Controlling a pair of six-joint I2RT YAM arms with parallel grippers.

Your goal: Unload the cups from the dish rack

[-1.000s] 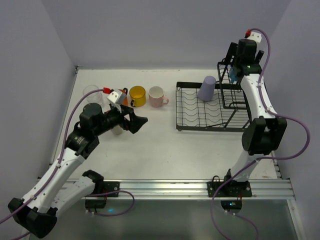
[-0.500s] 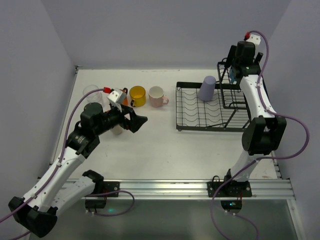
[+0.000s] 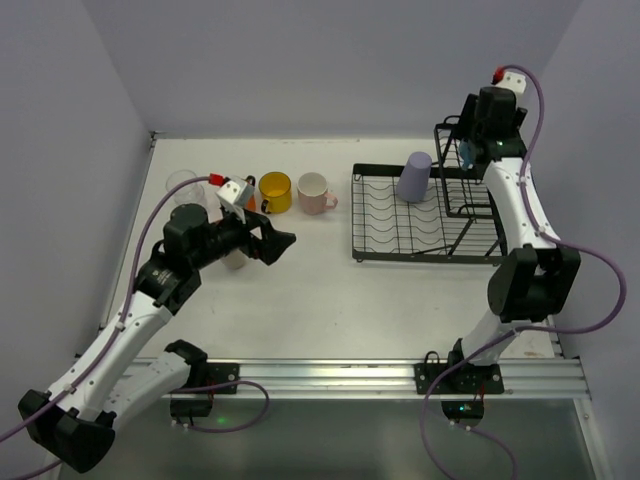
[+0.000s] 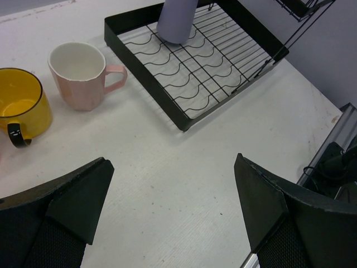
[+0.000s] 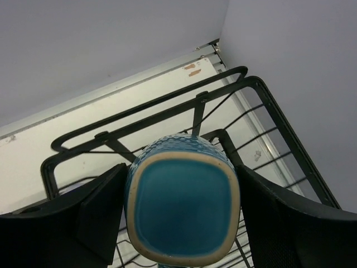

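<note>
My right gripper [image 3: 470, 143] is shut on the blue mug [image 3: 465, 152] over the raised basket of the black dish rack [image 3: 380, 246]. In the right wrist view the mug's square base [image 5: 183, 198] faces the camera between both fingers of the gripper [image 5: 182, 215]. The lavender tumbler [image 3: 414, 177] stands upside down on the rack's flat tray and also shows in the left wrist view [image 4: 177, 19]. My left gripper [image 3: 277, 243] is open and empty over the table, left of the rack [image 4: 184, 120]. The yellow mug [image 3: 275, 191], the pale pink mug [image 3: 316, 193] and the clear glass [image 3: 182, 183] stand on the table.
The orange mug [image 3: 247, 187] is mostly hidden behind my left wrist. A pale cup [image 3: 235, 261] shows partly under my left arm. The basket's wires [image 5: 139, 120] lie below and behind the blue mug. Walls close the table at the back and the right.
My right wrist has shifted slightly with the blue mug in its grip. The left arm has barely moved.
</note>
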